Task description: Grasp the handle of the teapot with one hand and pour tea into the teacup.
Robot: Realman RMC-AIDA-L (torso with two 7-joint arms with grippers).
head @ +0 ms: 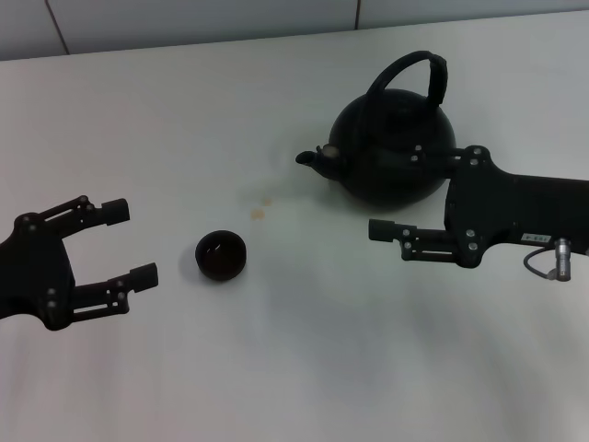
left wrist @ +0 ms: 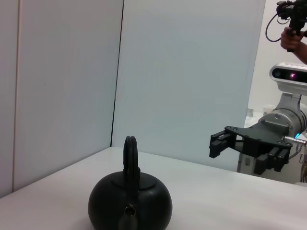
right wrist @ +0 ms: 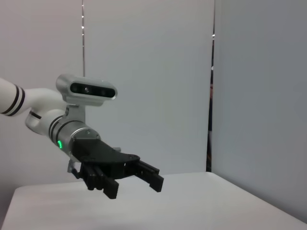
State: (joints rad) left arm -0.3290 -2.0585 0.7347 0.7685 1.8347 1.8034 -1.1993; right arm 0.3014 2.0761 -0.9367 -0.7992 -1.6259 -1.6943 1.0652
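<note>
The matte black teapot (head: 386, 152) stands on the white table at the back right, spout pointing left toward the teacup. Its arched handle (head: 409, 74) stands upright. The teapot also shows in the left wrist view (left wrist: 129, 206), with its handle (left wrist: 130, 153) seen edge-on. The small dark teacup (head: 221, 255) sits left of centre. My right gripper (head: 391, 193) is open and empty, hovering beside the teapot's near right side at about handle height; it also shows in the left wrist view (left wrist: 219, 145). My left gripper (head: 129, 244) is open and empty, just left of the teacup, and shows in the right wrist view (right wrist: 133, 187).
Small tan stains (head: 259, 213) mark the table between the teacup and the spout. Grey wall panels (head: 202, 18) close off the table's far edge. A person's hand holding a camera (left wrist: 292, 24) shows far beyond the right arm.
</note>
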